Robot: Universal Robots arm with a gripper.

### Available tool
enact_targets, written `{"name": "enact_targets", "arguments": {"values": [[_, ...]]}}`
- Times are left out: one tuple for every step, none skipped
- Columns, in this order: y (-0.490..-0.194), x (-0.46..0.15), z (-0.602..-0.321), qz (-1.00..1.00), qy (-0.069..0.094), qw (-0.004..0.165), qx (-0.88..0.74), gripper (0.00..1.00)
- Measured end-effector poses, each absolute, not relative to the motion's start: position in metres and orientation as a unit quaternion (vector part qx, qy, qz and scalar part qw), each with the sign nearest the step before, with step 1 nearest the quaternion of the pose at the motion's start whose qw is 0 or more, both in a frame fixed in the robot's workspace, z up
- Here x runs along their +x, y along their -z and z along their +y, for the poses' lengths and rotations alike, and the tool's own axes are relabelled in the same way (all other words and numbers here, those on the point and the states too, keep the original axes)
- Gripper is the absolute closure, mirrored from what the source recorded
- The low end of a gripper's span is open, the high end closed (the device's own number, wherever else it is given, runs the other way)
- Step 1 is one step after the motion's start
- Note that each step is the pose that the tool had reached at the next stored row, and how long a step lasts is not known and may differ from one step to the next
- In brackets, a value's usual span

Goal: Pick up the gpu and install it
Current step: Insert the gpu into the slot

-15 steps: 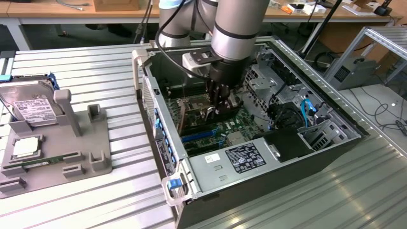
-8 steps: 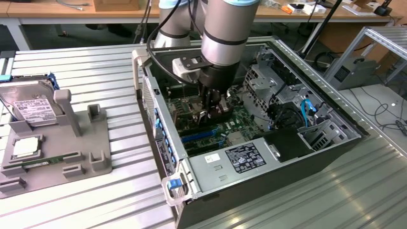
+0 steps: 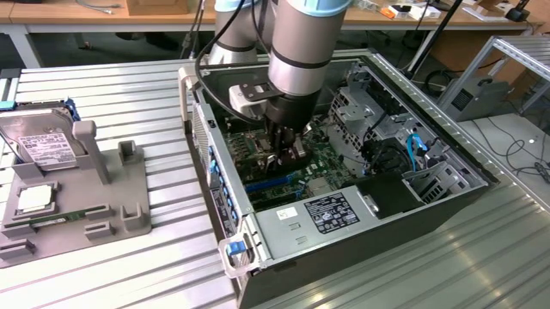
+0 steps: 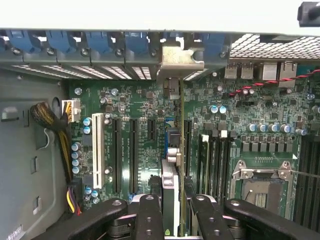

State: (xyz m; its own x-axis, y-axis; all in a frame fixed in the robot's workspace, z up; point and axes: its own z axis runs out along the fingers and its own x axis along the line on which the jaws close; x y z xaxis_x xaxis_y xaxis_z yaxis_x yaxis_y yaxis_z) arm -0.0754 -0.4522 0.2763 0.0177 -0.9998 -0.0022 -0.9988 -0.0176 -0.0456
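Holding: gripper (image 4: 177, 220) clamped on gpu (image 4: 170, 185) from both sides.
gpu: one, upright, edge-on over motherboard (image 4: 135, 100), bracket at case (image 3: 199, 122) rear wall.
drive (image 3: 38, 138): one, on holder (image 3: 129, 222), by the table (image 3: 172, 270) edge at the exterior view's left.

Lab — robot arm (image 3: 305, 58); open computer case (image 3: 215, 187); workbenches (image 3: 69, 16).

The gpu (image 4: 177, 59) has a dull silvery metal bracket and a matt board. The gripper (image 4: 177, 205) fingers (image 4: 150, 215) are matt black (plastic or metal, I can't tell). The table (image 3: 429, 257) is ribbed bare metal with a soft sheen; the tray (image 3: 120, 222) looks like matt grey plastic.
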Motion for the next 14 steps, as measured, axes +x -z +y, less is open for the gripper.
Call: {"name": "enact_targets", "arguments": {"values": [[-0.2759,-0.0758,-0.4522,0.701,0.015,0.017,-0.713,0.73],[-0.2755,-0.0758,-0.4522,0.701,0.015,0.017,-0.713,0.73],[-0.2741,-0.0760,-0.4522,0.701,0.015,0.017,-0.713,0.73],[-0.2726,-0.0761,-0.4523,0.701,0.015,0.017,-0.713,0.73],[-0.2713,-0.0763,-0.4522,0.701,0.015,0.017,-0.713,0.73],[-0.2703,-0.0765,-0.4522,0.701,0.015,0.017,-0.713,0.73],[-0.2698,-0.0768,-0.4523,0.701,0.015,0.017,-0.713,0.73],[-0.2695,-0.0771,-0.4523,0.701,0.015,0.017,-0.713,0.73],[-0.2693,-0.0775,-0.4523,0.702,0.015,0.017,-0.712,0.73],[-0.2690,-0.0784,-0.4522,0.702,0.015,0.017,-0.712,0.73],[-0.2688,-0.0784,-0.4522,0.702,0.015,0.017,-0.711,0.73],[-0.2687,-0.0784,-0.4522,0.702,0.015,0.017,-0.711,0.73],[-0.2683,-0.0785,-0.4521,0.703,0.015,0.017,-0.711,0.73],[-0.2675,-0.0785,-0.4520,0.703,0.015,0.017,-0.711,0.73]]}}
